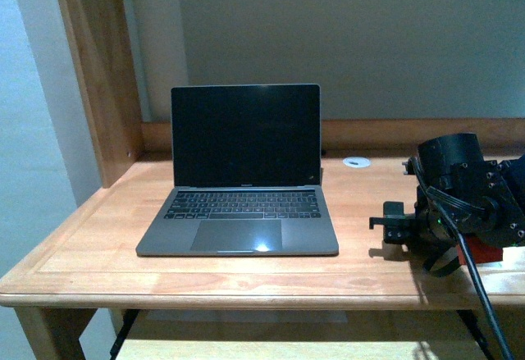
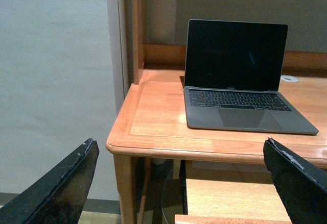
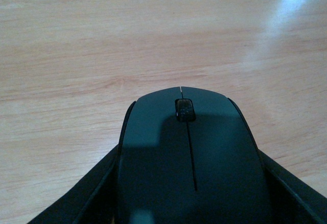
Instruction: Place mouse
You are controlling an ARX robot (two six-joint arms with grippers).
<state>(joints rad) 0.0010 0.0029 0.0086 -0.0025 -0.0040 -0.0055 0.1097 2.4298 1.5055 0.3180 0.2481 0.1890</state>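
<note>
The mouse is black with a scroll wheel, and it fills the lower half of the right wrist view. My right gripper is shut on it, one black finger against each side, just above the wooden desk. In the front view that gripper hangs low over the desk's right part, to the right of the laptop; the mouse itself is hidden there. My left gripper is open and holds nothing. It hovers off the desk's front left corner.
An open grey laptop with a dark screen stands mid-desk. A small white disc lies near the back rail. A wooden upright borders the desk's left side. Bare wood shows between the laptop and my right arm.
</note>
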